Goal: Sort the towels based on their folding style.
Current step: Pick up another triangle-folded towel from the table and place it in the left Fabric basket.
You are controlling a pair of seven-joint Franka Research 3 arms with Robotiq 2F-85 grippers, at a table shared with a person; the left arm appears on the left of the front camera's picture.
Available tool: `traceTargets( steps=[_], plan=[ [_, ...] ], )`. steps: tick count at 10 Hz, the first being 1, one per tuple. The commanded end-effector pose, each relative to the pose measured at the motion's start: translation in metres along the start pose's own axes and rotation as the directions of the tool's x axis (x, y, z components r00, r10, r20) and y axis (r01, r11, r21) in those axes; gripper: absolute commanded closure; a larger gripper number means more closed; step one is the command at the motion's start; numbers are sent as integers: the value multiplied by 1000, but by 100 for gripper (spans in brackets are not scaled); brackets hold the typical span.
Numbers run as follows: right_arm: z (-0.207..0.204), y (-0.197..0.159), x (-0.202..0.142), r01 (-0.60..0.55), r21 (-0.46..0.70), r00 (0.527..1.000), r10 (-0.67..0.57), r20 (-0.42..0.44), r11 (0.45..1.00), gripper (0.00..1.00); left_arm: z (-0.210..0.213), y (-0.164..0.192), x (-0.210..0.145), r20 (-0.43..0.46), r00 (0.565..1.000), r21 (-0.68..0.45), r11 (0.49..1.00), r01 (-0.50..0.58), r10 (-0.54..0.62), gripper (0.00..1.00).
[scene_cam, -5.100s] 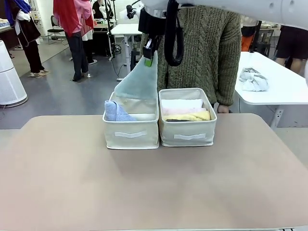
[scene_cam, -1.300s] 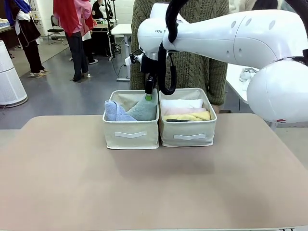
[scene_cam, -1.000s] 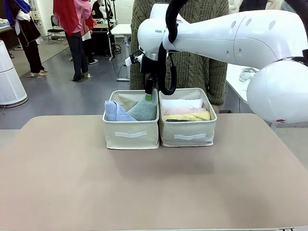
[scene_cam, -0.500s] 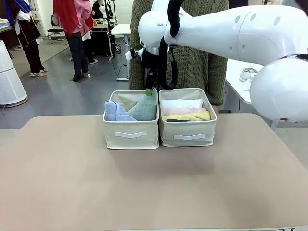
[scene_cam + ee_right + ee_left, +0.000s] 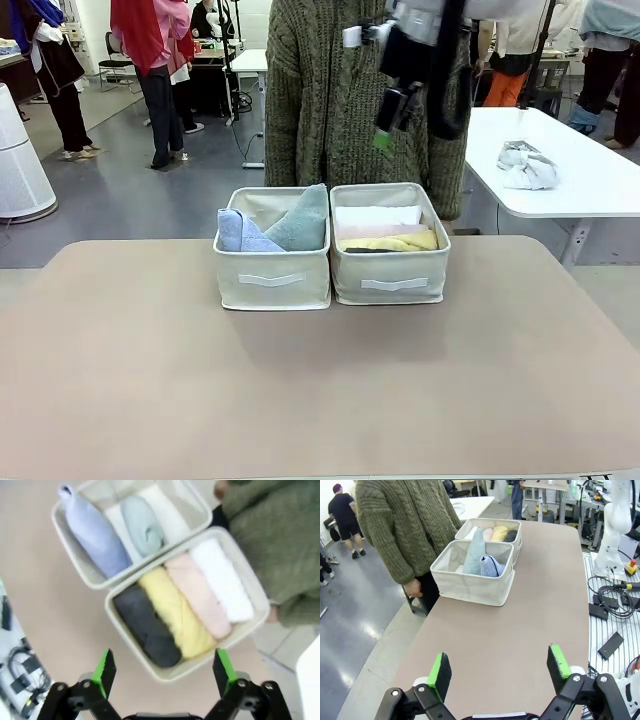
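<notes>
Lifted away from the left bin (image 5: 271, 276), the right gripper (image 5: 386, 125) hangs open and empty – cones there, rolls in the right bin (image 5: 390, 278) – left gripper (image 5: 499, 667) open too; the tall grey-green cone (image 5: 300, 218) may topple, being loosely propped.

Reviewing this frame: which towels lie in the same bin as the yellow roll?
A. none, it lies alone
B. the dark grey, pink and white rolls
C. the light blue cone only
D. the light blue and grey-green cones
B: in the right wrist view the yellow roll lies between the dark grey roll and pink roll, with the white roll beyond, all in one bin.
</notes>
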State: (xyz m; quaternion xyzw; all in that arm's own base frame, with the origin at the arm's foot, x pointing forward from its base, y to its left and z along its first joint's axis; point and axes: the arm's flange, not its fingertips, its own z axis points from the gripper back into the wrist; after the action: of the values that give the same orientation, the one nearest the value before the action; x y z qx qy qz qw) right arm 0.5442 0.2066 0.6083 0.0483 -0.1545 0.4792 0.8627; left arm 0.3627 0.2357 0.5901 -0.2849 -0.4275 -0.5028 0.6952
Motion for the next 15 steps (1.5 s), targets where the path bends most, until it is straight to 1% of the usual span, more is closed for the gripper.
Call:
traceTargets(
  steps=[1, 3, 4, 5, 6, 7, 12, 13, 14, 15],
  plan=[
    [-18, 50, -97, 34, -26, 997, -32, 68, 999, 0, 2, -2, -1, -3, 1000, -5, 1000, 17, -17, 0],
    [-6, 61, -140, 100, -49, 989, -95, 110, 994, 0, 2, -2, -1, -3, 1000, -5, 1000, 17, -17, 0],
    [0, 59, -149, 117, -54, 985, -110, 132, 992, 0, 2, -2, -1, -3, 1000, -5, 1000, 17, -17, 0],
    [3, 51, -146, 118, -49, 983, -110, 150, 992, 0, 2, -2, -1, -3, 1000, -5, 1000, 17, -17, 0],
    [2, 40, -135, 129, -36, 980, -122, 157, 991, 0, 2, -2, -1, -3, 1000, -5, 1000, 17, -17, 0],
    [5, 54, -155, 133, -47, 987, -127, 102, 990, 0, 2, -2, -1, -3, 1000, -5, 1000, 17, -17, 0],
    [5, 54, -155, 133, -47, 987, -127, 102, 990, 0, 2, -2, -1, -3, 1000, -5, 1000, 17, -17, 0],
    [6, 53, -153, 124, -43, 986, -119, 119, 991, 0, 2, -2, -1, -3, 1000, -5, 1000, 17, -17, 0],
    [39, 32, -174, -4, 72, 982, -10, 186, 997, 0, 2, -2, -1, -3, 1000, -5, 1000, 17, -17, 0],
    [63, 11, -195, -95, 122, 959, 58, 278, 988, 0, 2, -2, -1, -3, 1000, -5, 1000, 17, -17, 0]
  ],
)
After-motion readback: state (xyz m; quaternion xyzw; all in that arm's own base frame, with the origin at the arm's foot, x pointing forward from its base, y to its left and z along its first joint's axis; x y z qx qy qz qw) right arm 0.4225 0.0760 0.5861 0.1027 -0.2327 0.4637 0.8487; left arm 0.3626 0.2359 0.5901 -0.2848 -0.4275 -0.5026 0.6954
